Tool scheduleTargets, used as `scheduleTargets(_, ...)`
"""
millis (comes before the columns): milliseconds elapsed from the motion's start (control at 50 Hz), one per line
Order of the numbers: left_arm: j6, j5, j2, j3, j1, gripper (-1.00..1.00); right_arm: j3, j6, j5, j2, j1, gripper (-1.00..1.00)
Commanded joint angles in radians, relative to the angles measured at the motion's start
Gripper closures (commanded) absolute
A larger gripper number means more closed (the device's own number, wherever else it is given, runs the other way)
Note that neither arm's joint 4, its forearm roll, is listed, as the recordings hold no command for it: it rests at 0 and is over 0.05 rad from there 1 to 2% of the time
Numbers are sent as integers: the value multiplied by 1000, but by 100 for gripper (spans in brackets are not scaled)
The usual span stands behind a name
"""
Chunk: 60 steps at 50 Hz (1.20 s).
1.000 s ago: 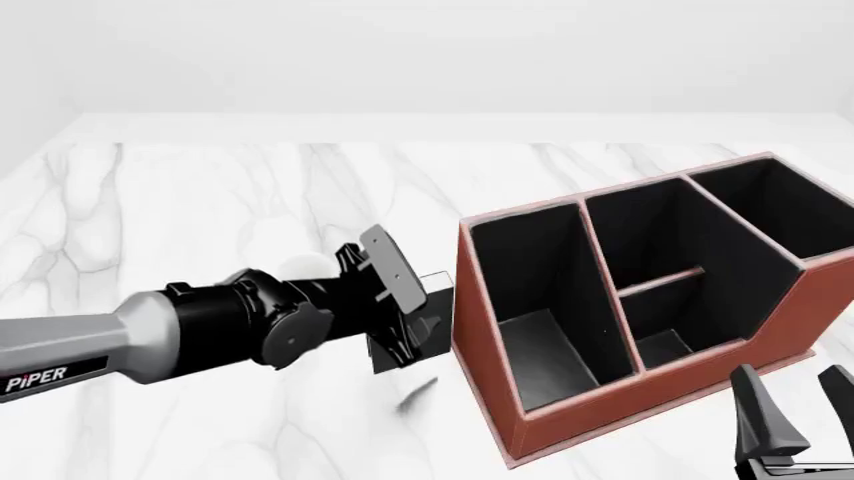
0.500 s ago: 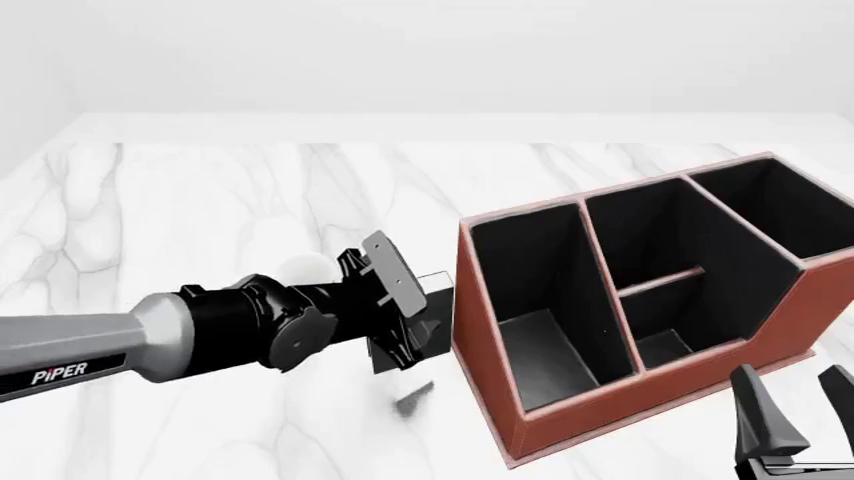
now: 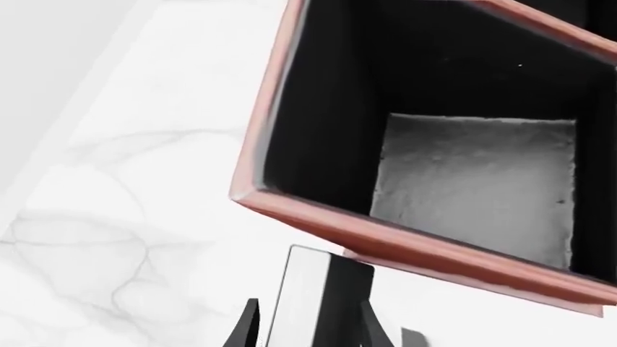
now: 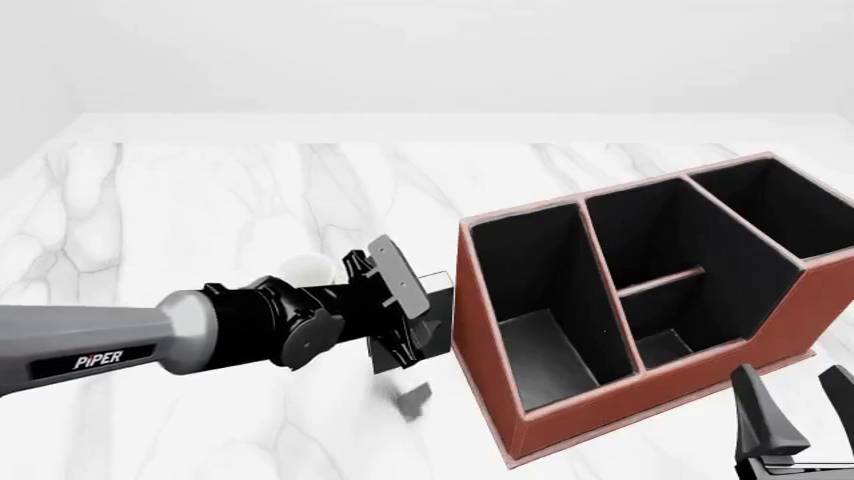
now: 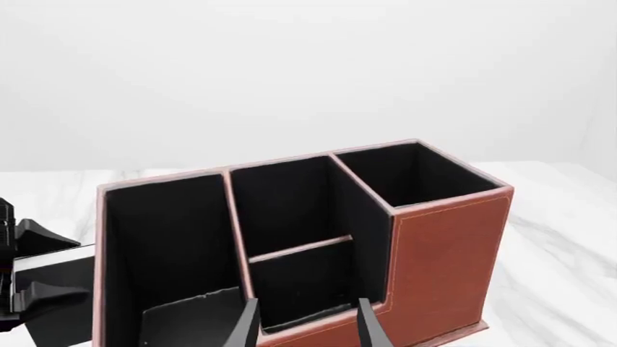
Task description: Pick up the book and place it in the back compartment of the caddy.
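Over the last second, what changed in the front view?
The left gripper, holding the book, stayed about where it was as its arm slid right toward the caddy; its shadow widened. The caddy and right gripper stayed put.

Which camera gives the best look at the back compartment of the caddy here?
The front view: the back compartment shows its opening, the crossbar and the sloping wall of the caddy. The right wrist view shows the same cell head-on, its floor hidden behind the crossbar. The left wrist view shows only the long cell.
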Motion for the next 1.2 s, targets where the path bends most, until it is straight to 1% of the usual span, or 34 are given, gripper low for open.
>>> scheduleTargets(20, -15, -17, 38, 0, -6, -100, 0, 1, 0, 0, -2, -100)
scheduleTargets(100, -21, -22, 38, 6, -14, -100, 0, 1, 0, 0, -2, -100)
scheduleTargets(120, -24, -19, 35, 8, -16, 100, 0, 1, -1, 0, -2, -100)
scheduleTargets(160, -54, 2, 21, 10, -36, 100, 0, 1, -1, 0, -1, -100)
scheduleTargets(200, -53, 11, 5, 8, -38, 100, 0, 2, -1, 0, -1, -100)
scheduleTargets(240, -79, 37, -11, 1, -51, 100, 0, 2, -1, 0, -1, -100)
scheduleTargets(320, -85, 52, -28, -2, -55, 100, 0, 3, -1, 0, 0, -100)
scheduleTargets(340, -109, 61, -38, -3, -65, 100, 0, 3, -1, 0, 0, -100)
scheduleTargets(360, -157, 95, -39, -17, -75, 100, 0, 7, -1, 1, -1, -100)
scheduleTargets(400, -148, 103, -45, -18, -68, 100, 0, 8, -1, 3, -2, -100)
scheduleTargets(420, -183, 119, -44, -29, -68, 100, 0, 8, -2, 4, -1, -100)
scheduleTargets(480, -247, 148, -81, -38, -78, 100, 0, 8, -1, 2, 0, -100)
scheduleTargets(500, -257, 157, -89, -45, -73, 100, 0, 9, 0, 1, -1, -100)
scheduleTargets(540, -249, 185, -95, -62, -67, 100, 0, 8, 0, -1, 0, -100)
scheduleTargets(580, -278, 223, -119, -79, -70, 100, 0, 7, 1, -2, 0, -100)
scheduleTargets(620, -273, 229, -125, -85, -64, 100, 0, 7, 1, -2, 0, -100)
scheduleTargets(660, -284, 259, -151, -87, -81, 100, 0, 6, 0, -2, 0, -100)
scheduleTargets(680, -276, 278, -142, -118, -44, 100, 0, 6, 0, -2, 0, -100)
scheduleTargets(740, -277, 330, -165, -145, -50, 100, 0, 6, 0, -1, 0, -100)
scheduleTargets(760, -277, 331, -165, -145, -50, 100, 0, 6, 0, -1, 0, -100)
scheduleTargets(800, -277, 369, -183, -170, -48, 100, 0, 5, -1, -1, 0, -100)
scheduleTargets(820, -263, 392, -195, -197, -31, 100, 0, 5, -1, 0, -1, -100)
scheduleTargets(840, -263, 392, -195, -198, -31, 100, 0, 5, -1, 0, -1, -100)
scheduleTargets(860, -267, 418, -208, -213, -40, 100, 0, 4, -1, 0, 0, -100)
scheduleTargets(900, -241, 478, -225, -268, -26, 100, 0, 3, -1, 0, 0, -100)
scheduleTargets(940, -237, 496, -233, -286, -23, 100, 0, 4, -1, 0, 0, -100)
scheduleTargets(960, -218, 522, -241, -312, -15, 100, 0, 4, -1, 0, -1, -100)
scheduleTargets(1000, -211, 564, -252, -349, -13, 100, 0, 6, -1, 0, -1, -100)
scheduleTargets(1060, -136, 635, -257, -420, 34, 100, 0, 7, -1, 0, -3, -100)
scheduleTargets(1100, -131, 681, -263, -462, 35, 100, 0, 5, -1, 0, -2, -100)
scheduleTargets(1140, -110, 728, -271, -526, 50, 100, 0, 7, -1, 0, -2, -100)
scheduleTargets(1160, -110, 728, -271, -527, 50, 100, 0, 7, -1, 0, -2, -100)
scheduleTargets(1180, -105, 770, -285, -601, 44, 100, 0, 7, -1, -1, -2, -100)
scheduleTargets(1200, -105, 771, -285, -603, 44, 100, 0, 7, -1, -1, -2, -100)
